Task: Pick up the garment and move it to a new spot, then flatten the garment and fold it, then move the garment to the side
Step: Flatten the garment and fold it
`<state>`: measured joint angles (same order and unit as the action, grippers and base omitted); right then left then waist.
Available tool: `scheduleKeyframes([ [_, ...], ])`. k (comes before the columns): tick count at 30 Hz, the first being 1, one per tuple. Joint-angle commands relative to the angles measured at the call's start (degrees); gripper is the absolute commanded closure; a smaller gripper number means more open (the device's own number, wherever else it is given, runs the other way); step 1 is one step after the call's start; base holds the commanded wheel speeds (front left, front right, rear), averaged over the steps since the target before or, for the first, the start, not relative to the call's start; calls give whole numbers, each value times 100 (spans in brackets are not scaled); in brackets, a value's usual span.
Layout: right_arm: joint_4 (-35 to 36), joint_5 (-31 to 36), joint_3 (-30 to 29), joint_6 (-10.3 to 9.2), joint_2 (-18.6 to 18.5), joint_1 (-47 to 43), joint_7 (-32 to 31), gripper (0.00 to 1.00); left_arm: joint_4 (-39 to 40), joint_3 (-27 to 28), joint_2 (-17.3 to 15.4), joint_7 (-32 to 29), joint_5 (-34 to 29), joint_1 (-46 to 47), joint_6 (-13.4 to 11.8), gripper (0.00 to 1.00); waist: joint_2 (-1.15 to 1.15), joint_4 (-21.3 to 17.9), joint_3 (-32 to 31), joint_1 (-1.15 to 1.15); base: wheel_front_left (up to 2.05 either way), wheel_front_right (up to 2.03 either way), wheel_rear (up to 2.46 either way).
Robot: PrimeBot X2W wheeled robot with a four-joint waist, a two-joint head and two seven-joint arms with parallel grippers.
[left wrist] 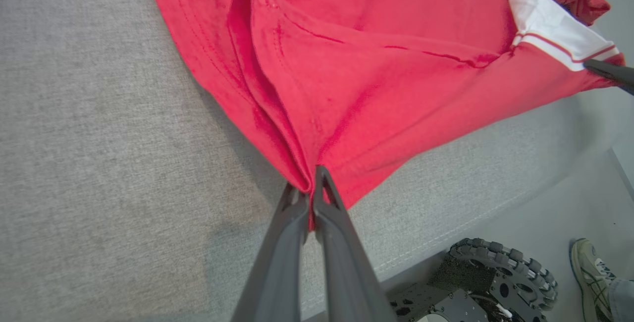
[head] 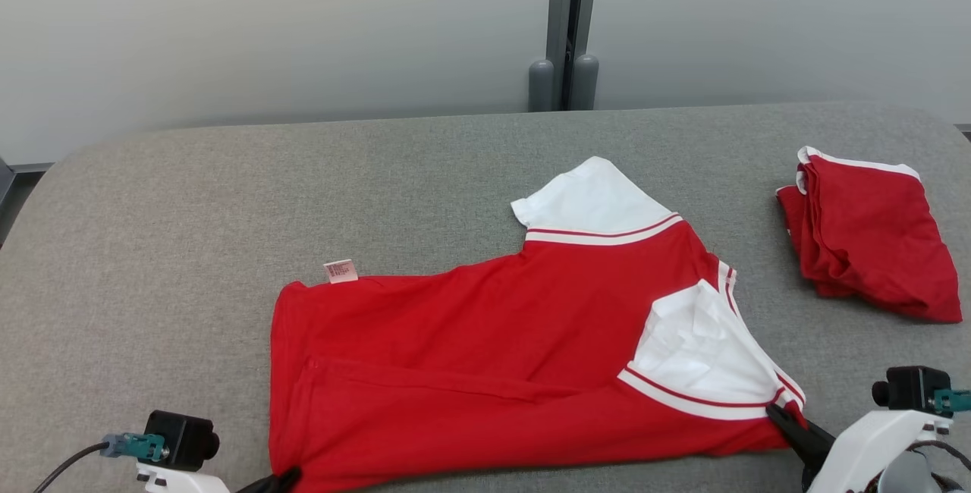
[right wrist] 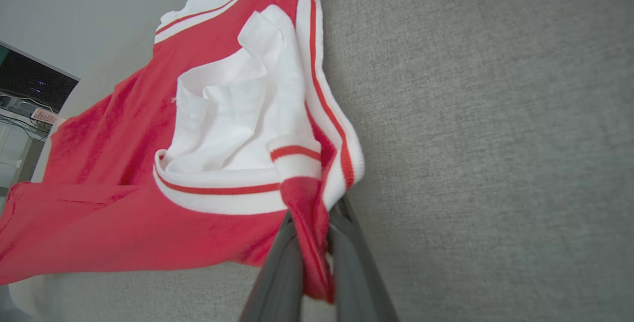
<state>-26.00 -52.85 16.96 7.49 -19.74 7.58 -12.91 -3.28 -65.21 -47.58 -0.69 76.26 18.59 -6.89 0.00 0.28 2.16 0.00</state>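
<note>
On the grey upholstered table [head: 190, 212], head view: one red T-shirt [head: 493, 341] with white sleeves, spread nearly flat, long axis running left to right, hem end at the left, collar end at the right. Care label [head: 340, 271] sticks out at the far hem corner. Left gripper [head: 284, 478] at the near hem corner; right gripper [head: 781, 417] at the near shoulder. The near edge spans the two, and the shirt body lies away from the robot. A second folded red garment [head: 872, 250] sits apart at the far right.

Left wrist view: left gripper [left wrist: 309, 188] clamped on a gathered pinch of hem, cloth creased from the tips. A shoe [left wrist: 592, 272] and the robot's wheel [left wrist: 500, 272] show on the floor.

Right wrist view: right gripper [right wrist: 314, 218] clamped on red fabric beside the striped collar trim, near sleeve [right wrist: 228, 129] rumpled on top.

Judgement: each arm owns its own end, so any stretch or fold goes across that left-right axis.
</note>
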Motion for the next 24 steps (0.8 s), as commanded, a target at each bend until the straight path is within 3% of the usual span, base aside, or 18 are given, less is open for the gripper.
scheduleKeyframes([
  [1,152,81,-140,1,-20,-217,-112,100,66,-4,-86,-29,49,-84,-68,100,0,7,-9,0,0,0,0],
  [11,1098,599,-874,1,264,-991,-927,100,250,-47,-240,-145,142,-230,-143,100,0,-57,-44,0,0,0,0],
  [12,1195,665,-957,1,315,-1035,-1025,96,248,-67,-247,-182,150,-246,-136,100,0,-64,-44,0,0,0,0],
  [13,1295,744,-1046,1,378,-1073,-1118,50,240,-84,-252,-227,173,-255,-139,84,0,-70,-46,0,0,0,0],
  [14,1391,826,-1147,1,439,-1116,-1186,0,233,-90,-252,-256,190,-259,-149,43,0,-73,-49,0,0,0,0],
  [15,1474,898,-1230,1,501,-1153,-1252,0,220,-91,-249,-265,193,-259,-166,0,0,-75,-50,0,0,0,0],
  [24,2384,1391,-1880,1,907,-1246,-1417,0,169,125,-351,18,-10,-11,-282,0,0,-44,32,0,0,0,0],
])
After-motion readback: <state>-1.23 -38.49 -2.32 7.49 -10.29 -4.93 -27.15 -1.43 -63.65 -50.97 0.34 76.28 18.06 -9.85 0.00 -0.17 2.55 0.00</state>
